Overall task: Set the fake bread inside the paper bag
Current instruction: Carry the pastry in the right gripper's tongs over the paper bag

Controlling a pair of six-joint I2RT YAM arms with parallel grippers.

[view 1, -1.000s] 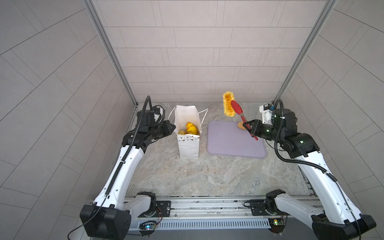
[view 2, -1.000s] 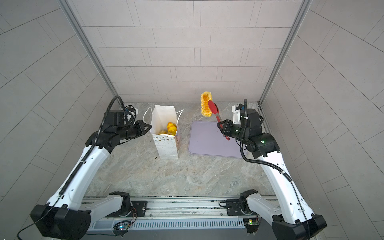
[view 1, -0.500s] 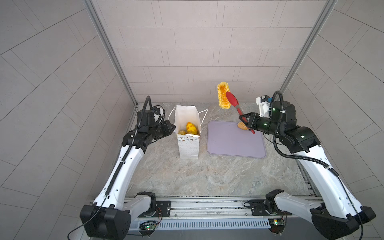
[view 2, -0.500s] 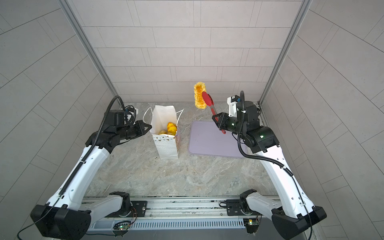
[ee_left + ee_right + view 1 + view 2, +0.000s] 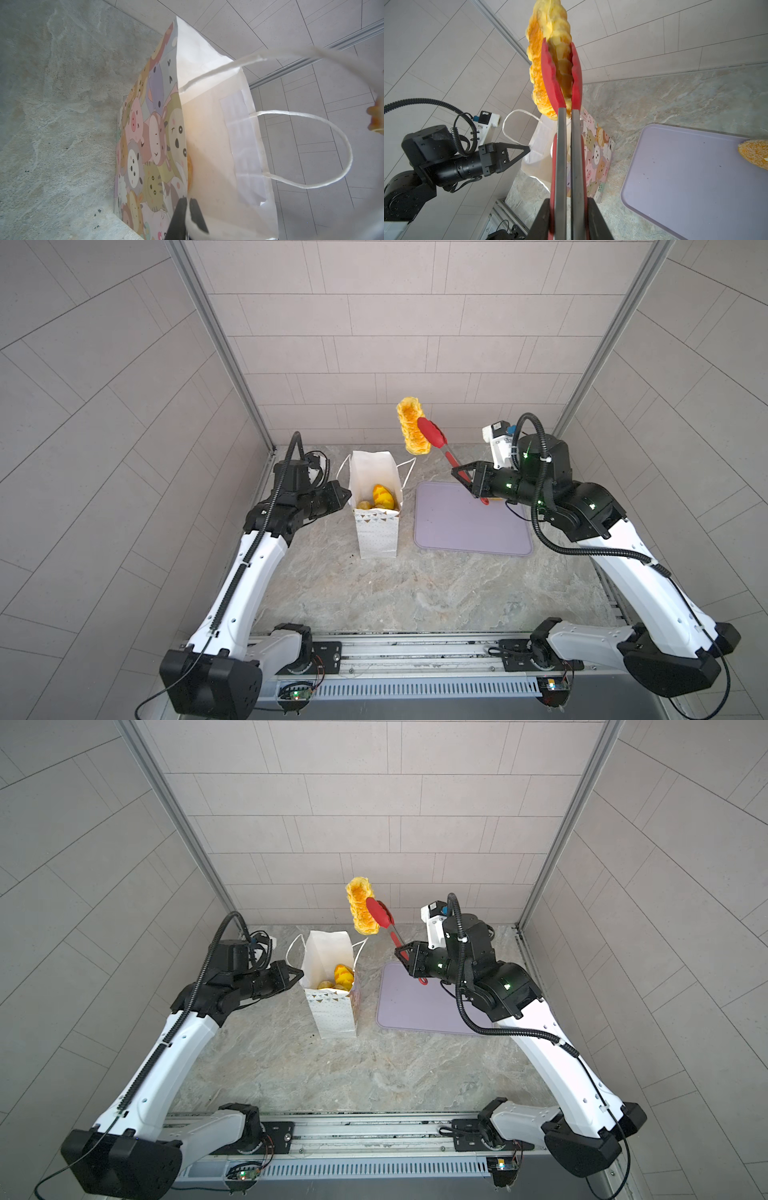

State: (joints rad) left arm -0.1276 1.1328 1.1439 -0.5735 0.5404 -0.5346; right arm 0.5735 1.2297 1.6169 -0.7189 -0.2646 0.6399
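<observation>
Right now the right gripper [image 5: 464, 482] is clamped on the metal handles of a pair of red-tipped tongs [image 5: 432, 435], squeezing them almost together. The red tips pinch a ridged golden-yellow toy loaf [image 5: 410, 429] between them. In both top views the loaf hangs upright in the air, beside the far corner of the upright white paper gift bag [image 5: 376, 531] on the side nearest the flat lilac tray [image 5: 469, 531].

The bag stands open on the grey marbled tabletop [image 5: 415, 593]. An orange-yellow toy bread [image 5: 383, 497] and some small tan rolls [image 5: 365, 504] lie inside it.

The left gripper [image 5: 188, 201] has its jaws closed on the top edge of the bag's wall, where the side printed with pastel cartoon animal faces ends, one fingertip on each face of the paper.

The right wrist view shows a seeded golden bun [image 5: 755, 154] lying on the tray at its edge, well apart from the bag.
</observation>
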